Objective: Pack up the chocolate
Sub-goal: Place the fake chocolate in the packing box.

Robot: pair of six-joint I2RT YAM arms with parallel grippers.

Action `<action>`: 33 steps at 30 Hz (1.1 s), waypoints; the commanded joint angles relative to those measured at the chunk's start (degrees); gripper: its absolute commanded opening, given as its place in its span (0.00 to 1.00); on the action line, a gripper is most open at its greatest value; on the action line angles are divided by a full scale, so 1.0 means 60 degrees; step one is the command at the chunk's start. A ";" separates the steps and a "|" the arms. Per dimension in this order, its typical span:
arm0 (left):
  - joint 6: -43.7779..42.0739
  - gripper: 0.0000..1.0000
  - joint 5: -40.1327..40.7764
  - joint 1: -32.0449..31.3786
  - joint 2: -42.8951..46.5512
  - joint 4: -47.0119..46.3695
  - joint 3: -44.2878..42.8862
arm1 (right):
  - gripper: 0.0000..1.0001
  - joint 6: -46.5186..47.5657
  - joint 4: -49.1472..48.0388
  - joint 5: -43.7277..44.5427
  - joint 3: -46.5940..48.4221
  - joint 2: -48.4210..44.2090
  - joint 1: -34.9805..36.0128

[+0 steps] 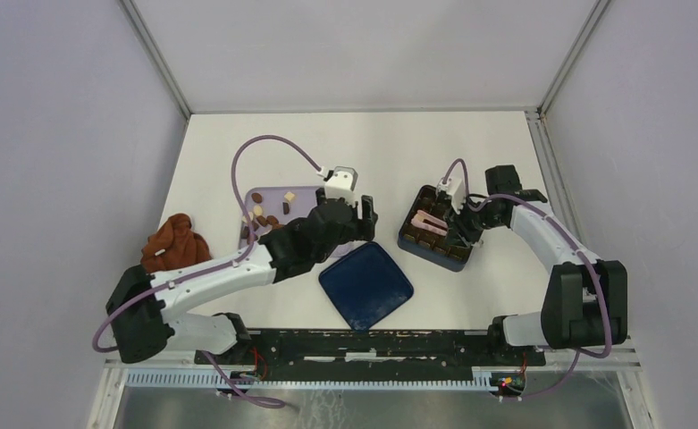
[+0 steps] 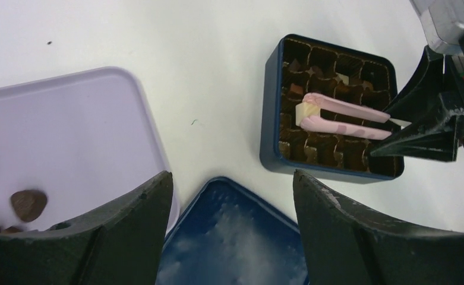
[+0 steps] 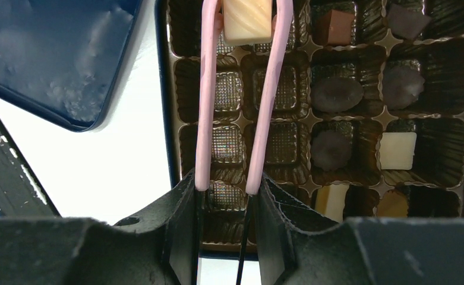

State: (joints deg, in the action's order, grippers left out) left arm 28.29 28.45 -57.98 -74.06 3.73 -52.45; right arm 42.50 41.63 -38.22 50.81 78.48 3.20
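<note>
Pink tongs (image 3: 205, 107) pinch a cream-white square chocolate (image 3: 247, 21) above the dark blue box (image 3: 164, 107), and my right gripper (image 3: 226, 190) is shut on the tongs' handles. Several dark, brown and white chocolates (image 3: 336, 94) lie in the cells on the right side of the box. The cells under the tongs hold nothing. In the left wrist view the tongs (image 2: 348, 116) reach across the box (image 2: 271, 119) with the cream piece (image 2: 306, 111) at their tip. My left gripper (image 2: 233, 196) hangs open and holds nothing, above the blue lid (image 2: 235, 237). Loose chocolates (image 1: 264, 214) lie on the lilac tray (image 1: 278, 192).
The blue lid (image 1: 365, 286) lies flat between the tray and the box (image 1: 427, 253). A reddish-brown cloth (image 1: 177, 241) is bunched at the table's left edge. The lilac tray (image 2: 69, 136) with a brown piece (image 2: 28, 203) lies left of my left fingers.
</note>
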 commanded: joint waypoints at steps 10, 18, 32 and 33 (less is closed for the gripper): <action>0.0441 0.80 0.0512 0.0004 0.2879 0.1727 0.1245 | 0.31 -0.0681 -0.0795 0.0735 0.0227 0.0488 0.0471; 0.0529 0.80 0.0647 -0.0004 0.3324 0.1972 0.1387 | 0.36 -0.0828 -0.0906 0.0825 0.0303 0.0559 0.0469; 0.0921 0.81 -0.0001 -0.0003 0.3648 0.1488 0.1563 | 0.44 -0.0829 -0.0913 0.0832 0.0313 0.0493 0.0474; 0.0935 0.82 -0.0021 -0.0005 0.3674 0.1461 0.1552 | 0.44 -0.0826 -0.0904 0.0832 0.0321 0.0485 0.0477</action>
State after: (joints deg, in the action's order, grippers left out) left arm 31.29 29.76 -57.98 -53.80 15.84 -43.35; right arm 37.93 37.28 -33.36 50.63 82.15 5.91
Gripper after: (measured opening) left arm 0.811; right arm 0.441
